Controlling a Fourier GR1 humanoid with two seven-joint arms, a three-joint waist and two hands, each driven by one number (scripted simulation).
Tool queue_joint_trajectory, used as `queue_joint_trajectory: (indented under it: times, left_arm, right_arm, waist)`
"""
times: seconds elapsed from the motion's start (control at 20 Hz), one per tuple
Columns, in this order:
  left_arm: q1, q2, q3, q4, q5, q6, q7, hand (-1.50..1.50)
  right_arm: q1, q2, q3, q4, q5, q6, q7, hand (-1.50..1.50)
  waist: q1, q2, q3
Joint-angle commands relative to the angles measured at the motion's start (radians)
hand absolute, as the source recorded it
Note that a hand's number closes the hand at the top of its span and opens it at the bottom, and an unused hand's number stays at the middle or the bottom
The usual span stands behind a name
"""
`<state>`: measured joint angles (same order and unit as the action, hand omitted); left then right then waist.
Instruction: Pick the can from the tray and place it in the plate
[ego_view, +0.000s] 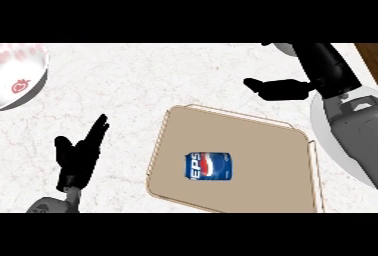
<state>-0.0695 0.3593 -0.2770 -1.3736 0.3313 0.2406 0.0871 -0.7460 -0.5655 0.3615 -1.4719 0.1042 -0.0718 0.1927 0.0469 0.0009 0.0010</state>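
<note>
A blue, red and white can (207, 166) lies on its side in the lower middle of a tan tray (251, 135). A white plate (21, 75) with a red mark sits at the upper left edge, partly cut off. My right hand (284, 89) hovers beyond the tray's far right corner, its fingers stretched out to the left, well apart from the can and holding nothing. My left hand (80, 150) stays open to the left of the tray, fingers up, touching nothing.
The white marbled counter (148, 80) runs between the plate and the tray. A brown strip (367, 57) marks the counter's far right edge. My right forearm (354, 130) crosses the right side of the view, above the tray's right corner.
</note>
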Motion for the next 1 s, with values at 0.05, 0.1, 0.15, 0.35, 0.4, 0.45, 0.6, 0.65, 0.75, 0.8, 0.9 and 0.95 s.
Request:
queue_joint_trajectory:
  times: [0.05,0.1,0.15,0.35,0.4,0.45,0.6,0.65,0.75,0.8,0.9,0.95]
  left_arm:
    - [-0.011,-0.093,-0.030,0.044,0.000,0.024,0.050,0.00]
    - [0.031,-0.078,-0.043,-0.027,0.006,0.013,0.068,0.00]
    - [0.053,-0.089,-0.034,0.000,0.001,0.012,0.029,0.00]
    - [0.098,-0.052,-0.032,-0.060,0.009,-0.017,0.041,0.00]
    - [0.086,-0.040,-0.003,-0.072,0.032,-0.010,0.075,0.00]
    - [0.063,-0.071,-0.023,-0.048,0.006,0.012,0.064,0.00]
    - [0.062,-0.068,-0.043,-0.095,-0.005,0.024,0.117,0.00]
    - [0.093,-0.041,-0.023,-0.090,0.010,-0.010,0.091,0.00]
    - [0.023,-0.064,0.003,-0.012,0.004,0.002,0.087,0.00]
    - [0.029,-0.035,0.006,-0.070,0.018,-0.019,0.128,0.00]
    - [0.071,-0.078,-0.018,-0.034,-0.009,-0.005,0.064,0.00]
    - [0.085,-0.037,0.015,-0.073,0.017,-0.033,0.083,0.00]
  right_arm:
    - [-0.044,0.074,0.035,-0.033,0.015,0.063,-0.005,-1.50]
    - [-0.092,0.089,0.053,-0.039,0.021,0.090,0.049,-1.50]
    - [-0.026,0.079,0.076,-0.112,0.055,0.075,0.067,-1.50]
    - [-0.113,0.001,0.128,-0.113,0.049,0.266,0.191,-1.50]
    - [-0.163,-0.044,0.129,-0.103,0.033,0.348,0.222,-1.50]
    - [-0.167,-0.049,0.150,-0.097,0.014,0.404,0.237,-1.50]
    - [-0.199,-0.059,0.219,-0.138,-0.005,0.536,0.340,-1.50]
    - [-0.220,-0.036,0.242,-0.139,-0.005,0.565,0.380,-1.50]
    - [-0.244,0.010,0.274,-0.166,0.002,0.596,0.474,-1.50]
    - [-0.291,0.036,0.256,-0.158,-0.030,0.635,0.531,-1.50]
    - [-0.269,0.096,0.325,-0.168,0.016,0.629,0.603,-1.50]
    - [-0.252,0.071,0.308,-0.192,0.013,0.657,0.627,-1.50]
  waist:
    - [-0.043,0.000,-0.002]
    - [-0.035,-0.002,-0.002]
    - [-0.046,-0.004,-0.002]
    - [-0.043,-0.007,-0.003]
    - [-0.041,-0.008,-0.003]
    - [-0.048,-0.006,-0.004]
    - [-0.051,-0.011,-0.003]
    - [-0.040,-0.009,-0.004]
    - [-0.055,-0.005,-0.004]
    - [-0.046,-0.007,-0.003]
    - [-0.044,-0.005,-0.003]
    - [-0.045,-0.006,-0.002]
